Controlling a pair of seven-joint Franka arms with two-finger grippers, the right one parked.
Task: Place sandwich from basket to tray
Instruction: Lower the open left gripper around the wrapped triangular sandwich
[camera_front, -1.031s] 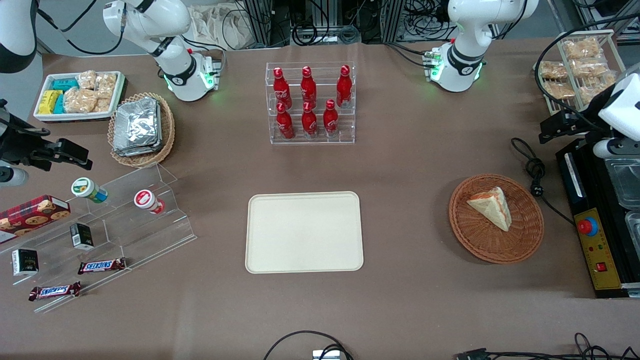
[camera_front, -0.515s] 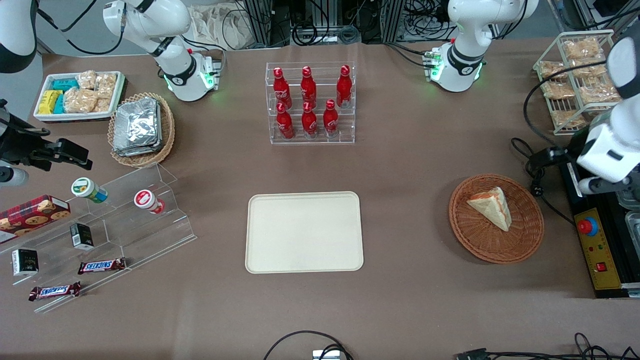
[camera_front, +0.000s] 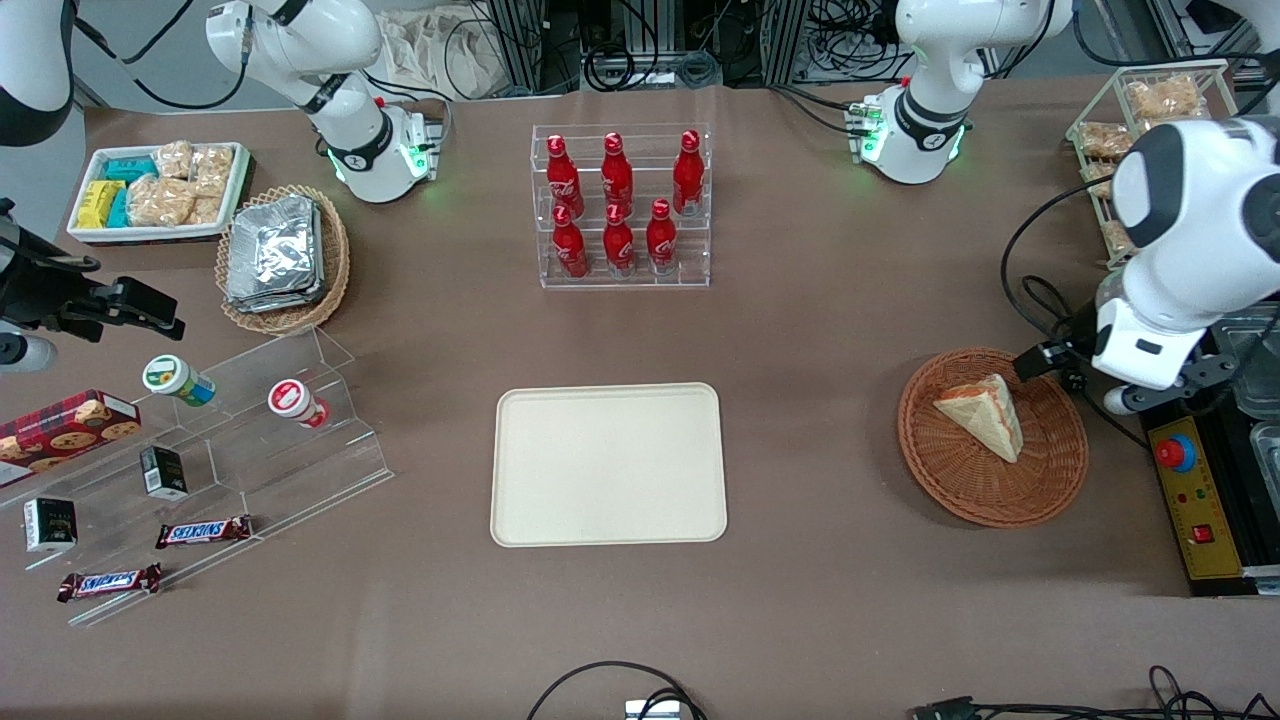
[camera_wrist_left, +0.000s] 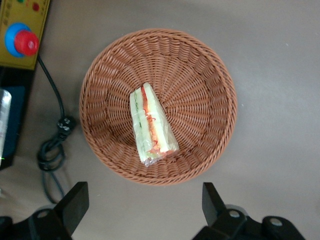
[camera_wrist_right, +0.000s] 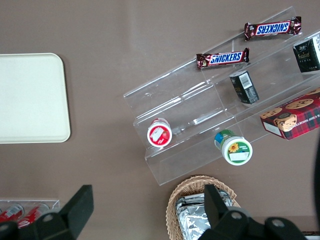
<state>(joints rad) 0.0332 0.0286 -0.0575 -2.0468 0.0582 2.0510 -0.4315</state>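
The sandwich (camera_front: 983, 414), a pale wedge with red and green filling, lies in the reddish-brown wicker basket (camera_front: 1040, 490) toward the working arm's end of the table. The left wrist view looks straight down on the sandwich (camera_wrist_left: 151, 127) and basket (camera_wrist_left: 210, 90). My left gripper (camera_wrist_left: 144, 210) is open and empty, its black fingers (camera_wrist_left: 75, 205) spread wide. It hovers high above the basket's rim on the side farther from the front camera, and it also shows in the front view (camera_front: 1045, 360). The cream tray (camera_front: 608, 464) lies empty at the table's middle.
A black machine with a red button (camera_front: 1175, 452) and a coiled cable (camera_front: 1065, 340) lie beside the basket. A rack of red bottles (camera_front: 620, 205) stands farther back than the tray. A wire rack of snack packets (camera_front: 1150, 110) stands near the arm.
My left arm has swung in from the table's end toward the basket, and the gripper now hangs above the basket's rim. The sandwich and the tray have not moved.
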